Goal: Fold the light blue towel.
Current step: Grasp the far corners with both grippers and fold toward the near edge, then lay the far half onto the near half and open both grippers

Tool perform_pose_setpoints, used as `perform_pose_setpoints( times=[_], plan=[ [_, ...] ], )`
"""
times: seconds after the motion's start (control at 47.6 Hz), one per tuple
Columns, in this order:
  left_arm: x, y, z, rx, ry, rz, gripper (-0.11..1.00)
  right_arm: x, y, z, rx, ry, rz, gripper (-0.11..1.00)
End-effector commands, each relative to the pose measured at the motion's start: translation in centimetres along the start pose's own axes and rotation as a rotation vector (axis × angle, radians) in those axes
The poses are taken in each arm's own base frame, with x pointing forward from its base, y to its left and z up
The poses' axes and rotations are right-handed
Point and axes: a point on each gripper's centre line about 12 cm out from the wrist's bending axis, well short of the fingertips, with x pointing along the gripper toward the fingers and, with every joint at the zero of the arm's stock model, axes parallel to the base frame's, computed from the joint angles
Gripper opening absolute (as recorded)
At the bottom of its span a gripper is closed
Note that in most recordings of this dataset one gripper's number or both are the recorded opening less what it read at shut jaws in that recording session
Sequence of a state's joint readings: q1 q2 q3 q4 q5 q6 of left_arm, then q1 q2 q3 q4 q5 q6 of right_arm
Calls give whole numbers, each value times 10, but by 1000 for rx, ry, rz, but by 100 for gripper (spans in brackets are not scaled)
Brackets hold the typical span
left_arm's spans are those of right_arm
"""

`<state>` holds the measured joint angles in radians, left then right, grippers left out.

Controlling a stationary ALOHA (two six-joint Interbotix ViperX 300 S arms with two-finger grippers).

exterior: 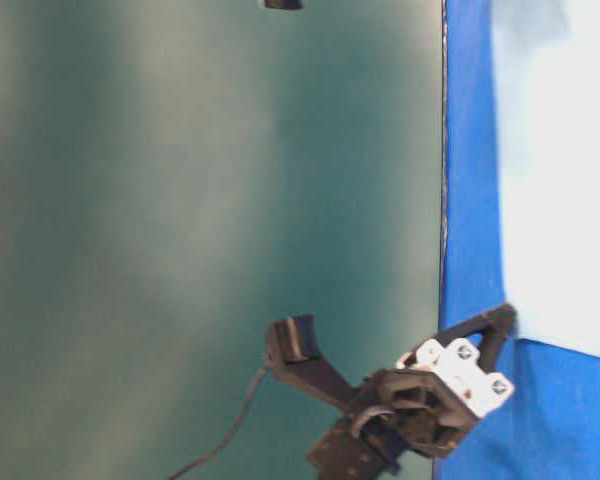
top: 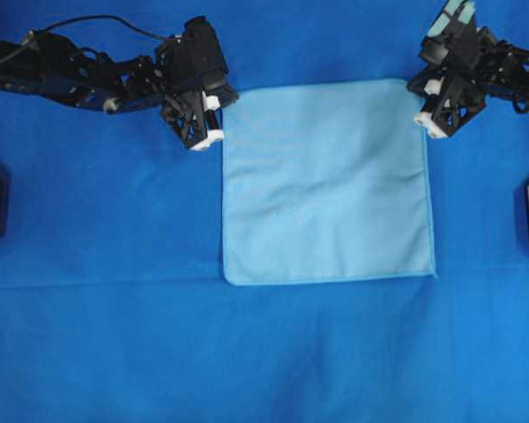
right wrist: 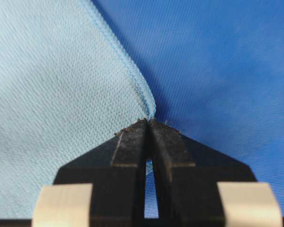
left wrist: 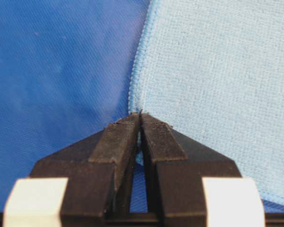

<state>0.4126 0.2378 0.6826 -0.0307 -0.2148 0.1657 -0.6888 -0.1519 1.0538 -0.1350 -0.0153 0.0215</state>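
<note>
Royal-blue cloth (top: 97, 335) covers the whole work surface; nearest the lower edge of the overhead view it's bare, w/ one faint crease line running across at about the towel's near edge.

Next up, the light blue towel (top: 326, 185) lies flat & spread out as a square, roughly mid-table, slightly right of centre. Near hem is straight, corners rounded, stitched border visible all round. Faint creases only.

At the towel's far corners sit both arms. Left gripper (top: 213, 135) is at the far-left corner, tilted down toward the cloth; the left wrist view shows its fingertips (left wrist: 118, 135) pressed together, tips meeting right on the hem, a sliver of pale blue fabric pinched between them lower down. So jaws closed narrow on the towel's edge. Right gripper (top: 428, 123) is at the far-right corner, same pose mirrored; the right wrist view shows its jaws closed w/ the hem running into the tips & a bit of pale fabric showing in the slot between them. Both grip at the corner, towel otherwise resting on the cloth.

Black mounts sit at the far left & right edges of the overhead view. Table-level view is turned sideways & blurry: a dull green wall (exterior: 180, 200), blue cloth strip, one gripper at the towel's corner.
</note>
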Motion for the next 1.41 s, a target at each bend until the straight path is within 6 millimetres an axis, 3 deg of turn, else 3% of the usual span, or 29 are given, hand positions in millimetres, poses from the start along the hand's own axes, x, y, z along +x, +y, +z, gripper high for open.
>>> perform_pose_setpoints(
  times=[0.0, 0.147, 0.273, 0.462, 0.588, 0.925, 1.303, 1.387],
  plan=[
    [-15, 7, 29, 27, -55, 13, 1, -15, -3, 14, 10, -53, -12, 2],
    [-24, 10, 45, 52, -72, 17, 1, -34, -5, 20, 13, -68, -24, 2],
    [-26, 10, 46, 55, -72, 17, 1, -47, -5, 21, 13, -91, -29, 2],
    [-31, 6, 43, 48, -58, 6, 1, -51, -2, 18, 11, -94, -22, 2],
    [-42, -8, 47, 66, -57, -23, 1, -55, 9, 18, 16, -84, 11, 2],
    [-61, -80, 23, 168, 106, -185, 1, -83, 71, -10, 19, 90, 182, 2],
    [-79, -180, 19, 260, 99, -371, 1, -110, 136, -40, 10, 171, 363, 2],
    [-82, -193, 19, 257, 98, -394, 1, -113, 146, -45, -4, 187, 388, 2]
  ],
)
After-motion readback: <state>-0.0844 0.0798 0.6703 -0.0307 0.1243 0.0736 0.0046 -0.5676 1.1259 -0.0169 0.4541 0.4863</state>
